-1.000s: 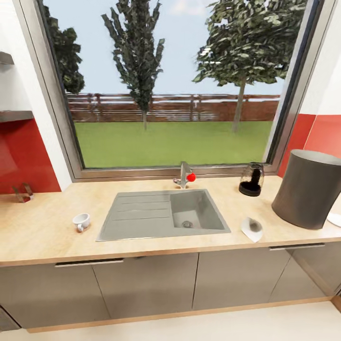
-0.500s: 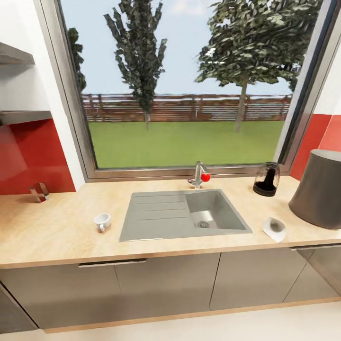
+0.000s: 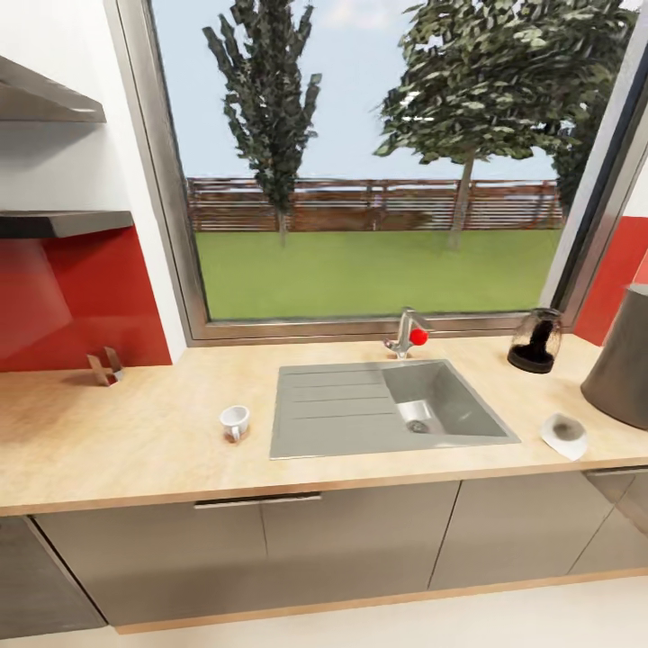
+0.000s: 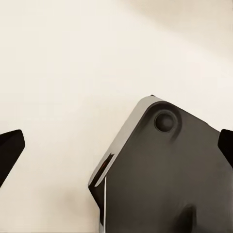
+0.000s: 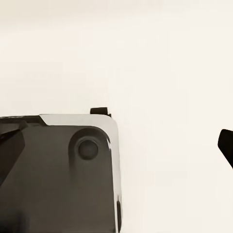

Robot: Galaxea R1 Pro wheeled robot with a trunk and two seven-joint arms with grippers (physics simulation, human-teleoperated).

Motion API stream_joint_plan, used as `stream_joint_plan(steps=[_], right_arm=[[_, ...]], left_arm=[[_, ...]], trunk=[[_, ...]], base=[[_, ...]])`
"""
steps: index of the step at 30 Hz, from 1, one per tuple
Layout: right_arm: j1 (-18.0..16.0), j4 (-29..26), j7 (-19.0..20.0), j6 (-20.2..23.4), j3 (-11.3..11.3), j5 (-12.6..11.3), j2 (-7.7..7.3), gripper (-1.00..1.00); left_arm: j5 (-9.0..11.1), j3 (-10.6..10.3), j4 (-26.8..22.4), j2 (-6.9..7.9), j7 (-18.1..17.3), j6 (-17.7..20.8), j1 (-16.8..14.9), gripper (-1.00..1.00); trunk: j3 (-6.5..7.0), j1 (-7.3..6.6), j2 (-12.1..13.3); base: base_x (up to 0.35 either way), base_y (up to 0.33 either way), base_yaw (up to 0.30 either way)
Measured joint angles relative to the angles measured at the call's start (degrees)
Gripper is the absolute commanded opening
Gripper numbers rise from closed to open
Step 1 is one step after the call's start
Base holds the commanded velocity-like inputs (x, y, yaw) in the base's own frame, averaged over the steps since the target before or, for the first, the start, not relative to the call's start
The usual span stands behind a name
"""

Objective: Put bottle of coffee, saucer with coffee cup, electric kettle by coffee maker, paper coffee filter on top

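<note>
While the robot faces the surface | coffee cup sits alone left of sink, awaiting saucer | left hand and right hand spread wide, empty

dark robot base, pale floor

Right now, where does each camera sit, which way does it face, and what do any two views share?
Head view: on the head, facing the kitchen countertop, sink, coffee cup and window.
Left wrist view: near the left gripper, facing pale floor.
Right wrist view: near the right gripper, facing pale floor.
Shared: both wrist views show dark robot base corners, jaws apart.
</note>
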Motion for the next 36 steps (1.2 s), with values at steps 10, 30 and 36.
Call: stream_joint_plan(steps=[10,30,36], right_arm=[[0.0,0.0,0.1,0.0,-0.1,0.0,-0.07,1.00],[0.0,0.0,0.1,0.2,-0.6,-1.0,0.40,1.00],[-0.6,-21.8,0.0,31.6,0.8,0.1,3.85,1.00]], left_arm=[[0.2,0.0,-0.2,0.33,0.0,0.0,0.0,1.00],[-0.6,0.1,-0.9,0.55,0.0,0.0,0.0,1.00],[-0.4,0.1,-1.6,0.45,0.0,0.0,0.0,1.00]], trunk=[[0.00,0.00,0.0],[0.00,0.00,0.0],[0.02,0.00,0.0]], base=[[0.000,0.343,0.000],[0.000,0.307,0.000],[0.000,0.000,0.000]])
